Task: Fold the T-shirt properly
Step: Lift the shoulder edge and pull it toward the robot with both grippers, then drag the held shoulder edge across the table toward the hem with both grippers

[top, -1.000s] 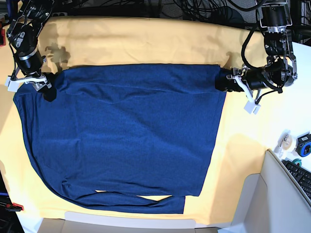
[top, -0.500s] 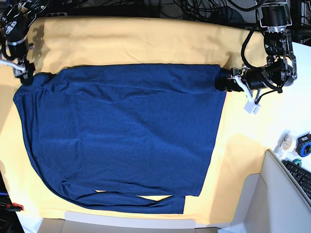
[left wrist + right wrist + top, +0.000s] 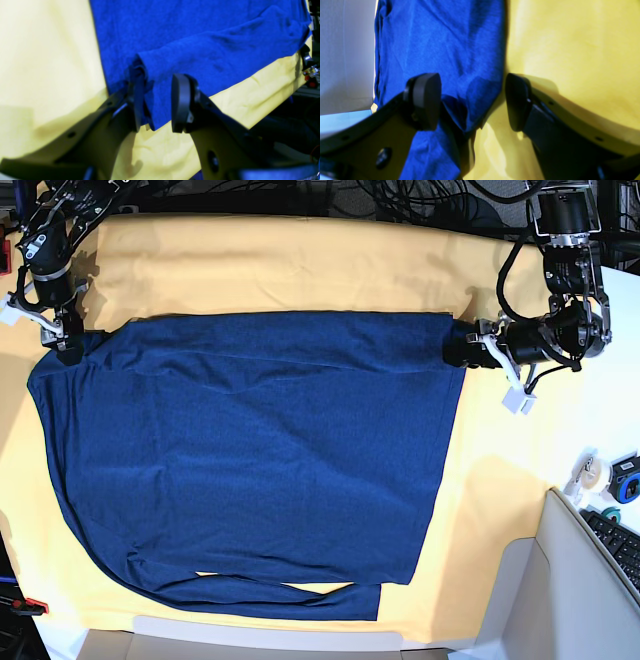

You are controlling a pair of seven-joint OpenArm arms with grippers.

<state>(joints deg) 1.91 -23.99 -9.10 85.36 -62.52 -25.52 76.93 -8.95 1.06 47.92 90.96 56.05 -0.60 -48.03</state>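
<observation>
Soft navy knit T-shirt [image 3: 250, 460] lies flat on yellow cloth [image 3: 300, 265]; left gripper [image 3: 156, 100] and right gripper [image 3: 470, 100] gape at its far corners, gripping nothing.

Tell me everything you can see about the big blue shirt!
The T-shirt is plain dark navy, soft-looking knit, with no print. It lies spread nearly flat on the yellow cloth, with a sleeve folded along its near edge. A few shallow wrinkles cross its top. The left gripper is open around one top corner, with bunched fabric against one finger. The right gripper is open at the other top corner, straddling the shirt's edge.
</observation>
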